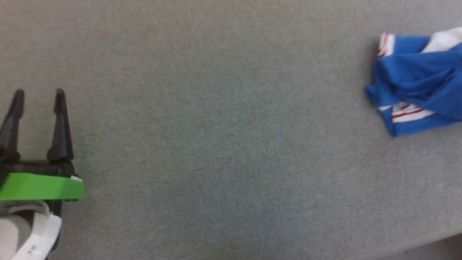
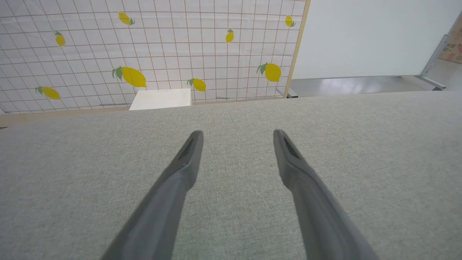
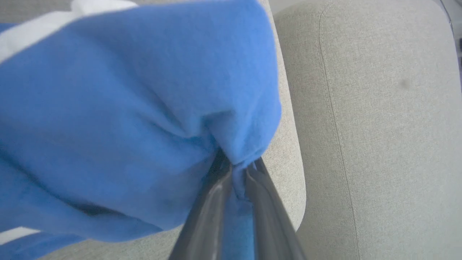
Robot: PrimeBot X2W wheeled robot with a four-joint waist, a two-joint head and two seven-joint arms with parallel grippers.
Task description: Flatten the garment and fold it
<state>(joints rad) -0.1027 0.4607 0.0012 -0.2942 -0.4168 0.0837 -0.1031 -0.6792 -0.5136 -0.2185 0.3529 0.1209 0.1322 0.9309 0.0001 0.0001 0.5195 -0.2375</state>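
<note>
The garment [image 1: 415, 76] is bunched near the right edge of the grey woven pad [image 1: 231, 144], cut off by the frame. It is soft blue knit with white bands and thin red stripes, and any lettering is hidden in the folds. The right gripper [image 3: 236, 168] pinches a blue fold by the pad's rounded, stitched corner. The left gripper [image 1: 39, 94] has its tapered dark fingers spread apart and holds nothing.

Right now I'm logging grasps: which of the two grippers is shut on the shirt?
The right gripper: its fingers pinch a fold of the blue garment. The left gripper stands open over the grey surface, holding nothing.
</note>
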